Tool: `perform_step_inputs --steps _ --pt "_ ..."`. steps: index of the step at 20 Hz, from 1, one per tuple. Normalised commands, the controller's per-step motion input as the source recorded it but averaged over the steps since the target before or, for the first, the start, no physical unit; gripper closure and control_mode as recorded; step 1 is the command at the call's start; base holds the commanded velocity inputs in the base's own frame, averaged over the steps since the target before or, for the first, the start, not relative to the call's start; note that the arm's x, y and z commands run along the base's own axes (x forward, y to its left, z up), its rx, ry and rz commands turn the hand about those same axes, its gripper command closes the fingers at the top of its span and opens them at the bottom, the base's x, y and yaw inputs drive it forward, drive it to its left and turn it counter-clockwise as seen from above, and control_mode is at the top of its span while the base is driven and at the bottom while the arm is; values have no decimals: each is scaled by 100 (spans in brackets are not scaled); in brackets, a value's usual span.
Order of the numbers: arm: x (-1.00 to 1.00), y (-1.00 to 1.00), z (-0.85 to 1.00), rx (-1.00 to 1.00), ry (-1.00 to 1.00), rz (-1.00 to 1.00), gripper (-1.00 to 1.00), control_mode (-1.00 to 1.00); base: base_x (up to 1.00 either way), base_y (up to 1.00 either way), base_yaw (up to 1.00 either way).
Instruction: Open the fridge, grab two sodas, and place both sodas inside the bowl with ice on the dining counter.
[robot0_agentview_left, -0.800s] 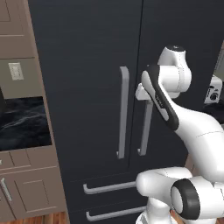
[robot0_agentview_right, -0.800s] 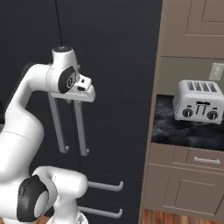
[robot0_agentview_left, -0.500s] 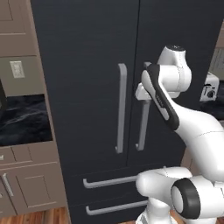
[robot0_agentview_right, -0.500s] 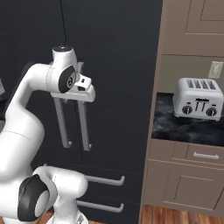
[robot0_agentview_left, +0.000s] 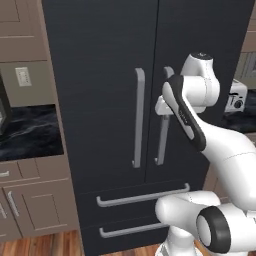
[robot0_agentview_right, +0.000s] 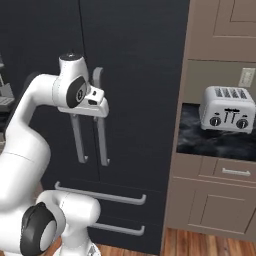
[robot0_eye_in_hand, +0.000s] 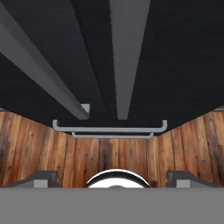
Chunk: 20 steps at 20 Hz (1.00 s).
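The black fridge (robot0_agentview_left: 100, 75) (robot0_agentview_right: 135, 75) stands right in front of me with both doors shut. Its two long grey handles (robot0_agentview_left: 139, 120) (robot0_agentview_right: 102, 142) run side by side down the middle. My hand is raised beside the top of the right handle (robot0_agentview_left: 162, 142) and points straight down. In the hand view my gripper (robot0_eye_in_hand: 114, 177) is open wide with nothing between its fingertips (robot0_eye_in_hand: 41, 177). The handles (robot0_eye_in_hand: 127, 57) run away below it toward the drawer handles (robot0_eye_in_hand: 109, 127). The sodas, the bowl with ice and the dining counter are out of view.
Two lower drawers with horizontal handles (robot0_agentview_left: 142, 196) sit under the doors. A silver toaster (robot0_agentview_right: 227, 110) stands on the dark wall counter (robot0_agentview_right: 215, 142) to the right, and another wall counter (robot0_agentview_left: 30, 135) lies to the left. Both sit over brown cabinets. Wooden floor (robot0_eye_in_hand: 43, 148) lies below.
The whole picture has shifted a little, so the base has moved: the fridge drawers sit higher in the left base view. The arm keeps its pose and the gripper stays open.
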Motion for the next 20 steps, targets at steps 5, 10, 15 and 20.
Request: perform_step_inputs --steps 5,10,15,20 --pt "0 0 0 0 0 0 -100 100 -2 33 0" --pt "0 0 0 0 0 0 -100 100 -2 9 0" --pt "-29 -6 -28 -12 -28 1 -100 -100 0 0 0" --pt "-7 -15 -8 -7 -43 2 -100 -100 0 0 0"
